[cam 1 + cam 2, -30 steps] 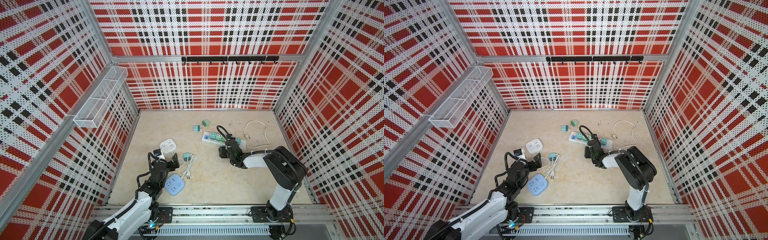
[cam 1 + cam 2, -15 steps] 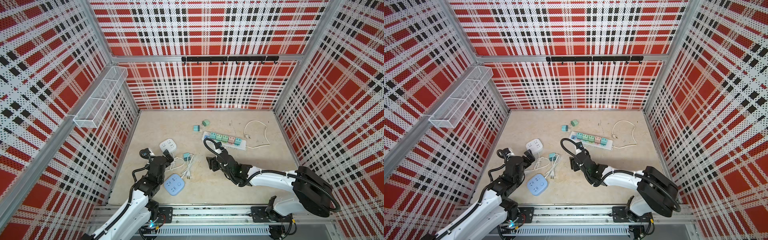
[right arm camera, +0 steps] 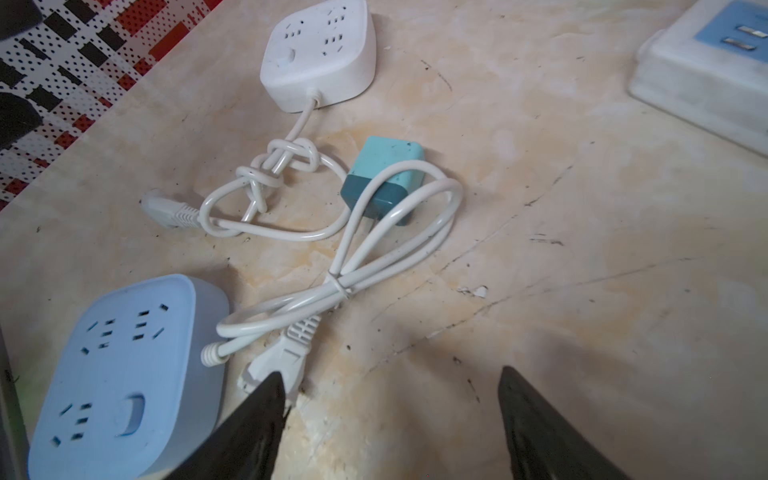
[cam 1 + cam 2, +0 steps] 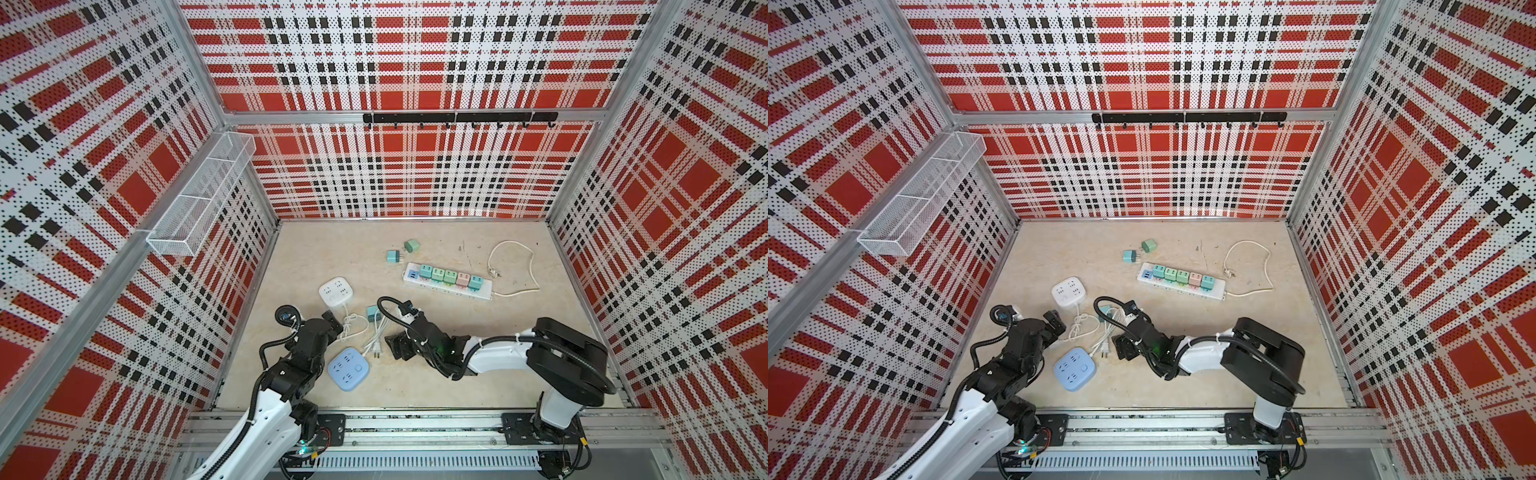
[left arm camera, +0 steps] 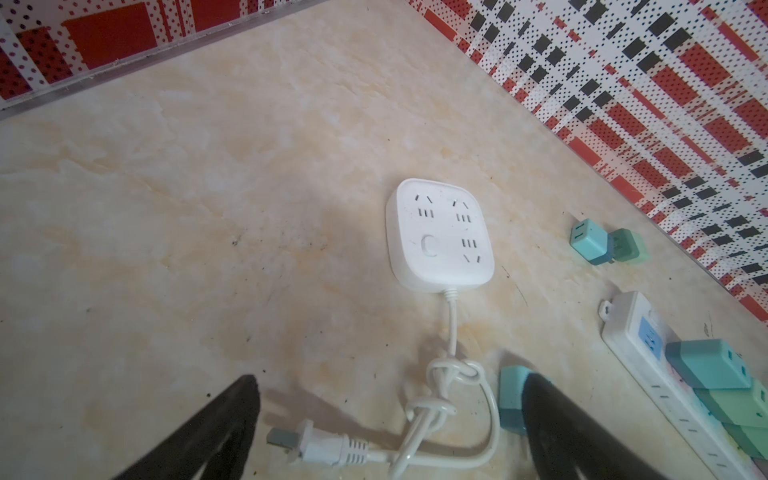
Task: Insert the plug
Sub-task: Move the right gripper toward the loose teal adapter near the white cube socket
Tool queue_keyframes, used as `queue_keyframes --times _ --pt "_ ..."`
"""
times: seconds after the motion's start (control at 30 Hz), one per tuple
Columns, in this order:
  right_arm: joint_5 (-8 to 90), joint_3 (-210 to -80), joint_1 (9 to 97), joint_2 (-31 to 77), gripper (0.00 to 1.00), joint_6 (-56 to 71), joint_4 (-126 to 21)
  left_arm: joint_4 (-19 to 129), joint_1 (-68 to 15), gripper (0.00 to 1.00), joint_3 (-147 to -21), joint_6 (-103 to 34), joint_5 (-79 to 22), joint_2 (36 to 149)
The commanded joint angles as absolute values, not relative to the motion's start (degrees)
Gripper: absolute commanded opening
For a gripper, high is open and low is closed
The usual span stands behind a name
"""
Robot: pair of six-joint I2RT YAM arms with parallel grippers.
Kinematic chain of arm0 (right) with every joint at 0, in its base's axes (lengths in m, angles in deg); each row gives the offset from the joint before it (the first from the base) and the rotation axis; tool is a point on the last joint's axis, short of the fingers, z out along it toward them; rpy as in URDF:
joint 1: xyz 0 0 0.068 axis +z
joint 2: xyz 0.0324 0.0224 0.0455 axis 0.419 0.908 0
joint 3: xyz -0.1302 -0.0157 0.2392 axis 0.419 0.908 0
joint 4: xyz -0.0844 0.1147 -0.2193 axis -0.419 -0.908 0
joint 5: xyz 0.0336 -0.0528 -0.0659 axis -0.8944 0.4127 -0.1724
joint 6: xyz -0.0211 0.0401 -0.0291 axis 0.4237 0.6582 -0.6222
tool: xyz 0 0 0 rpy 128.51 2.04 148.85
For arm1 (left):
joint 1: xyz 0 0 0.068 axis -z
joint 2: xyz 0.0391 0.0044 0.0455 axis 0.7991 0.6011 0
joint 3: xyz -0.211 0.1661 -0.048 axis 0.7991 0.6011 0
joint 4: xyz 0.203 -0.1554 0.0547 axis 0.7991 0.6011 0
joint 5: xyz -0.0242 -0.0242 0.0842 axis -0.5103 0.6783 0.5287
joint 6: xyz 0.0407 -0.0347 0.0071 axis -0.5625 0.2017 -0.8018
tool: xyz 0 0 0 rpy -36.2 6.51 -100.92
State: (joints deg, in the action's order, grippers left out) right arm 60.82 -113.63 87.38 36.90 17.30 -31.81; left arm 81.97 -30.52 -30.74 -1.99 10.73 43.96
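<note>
Right wrist view: my right gripper [image 3: 390, 374] and left gripper [image 5: 392, 378] gape empty; cord [image 3: 340, 286] over plug [image 3: 386, 156] may snag.

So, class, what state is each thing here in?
Long white power strip: five cube plugs inserted.
White square socket block: sockets empty, cord knotted.
Blue square socket block: sockets empty, cord tied.
Teal cube plug under the cord loop: unplugged.
Two cube plugs beyond the strip: unplugged.
Left pincer: open, empty.
Right pincer: open, empty.
</note>
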Motion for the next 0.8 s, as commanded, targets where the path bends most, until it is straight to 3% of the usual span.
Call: queue_keyframes --times 0.0,0.17,0.37,0.4,0.43,0.63,0.77 --pt "54.2 -116.1 87.7 39.6 0.83 20.3 -24.0 81.3 -31.0 0.99 -30.5 -2.2 10.8 43.8" --pt "54.7 -117.2 88.6 40.3 0.86 19.9 -25.0 78.5 -31.0 0.99 -29.9 -3.2 10.1 45.5" --pt "63.7 -122.0 92.8 40.7 0.86 16.1 -33.4 74.5 -33.0 0.99 -28.8 -4.5 8.0 46.8" --pt "65.7 -123.5 93.8 41.0 0.85 21.6 -35.1 74.3 -35.0 0.99 -28.8 -3.9 5.6 47.0" --pt "67.6 -125.0 94.8 41.6 0.84 13.3 -36.5 74.7 -39.0 0.99 -28.8 -3.2 2.0 47.3" --pt "65.6 -131.8 96.0 46.1 0.79 11.4 -38.3 75.0 -63.2 0.99 -27.0 -2.4 -17.1 49.0" --pt "63.0 -137.1 96.1 50.1 0.79 10.6 -40.4 78.6 -71.0 0.99 -26.3 -3.0 -20.3 45.3"
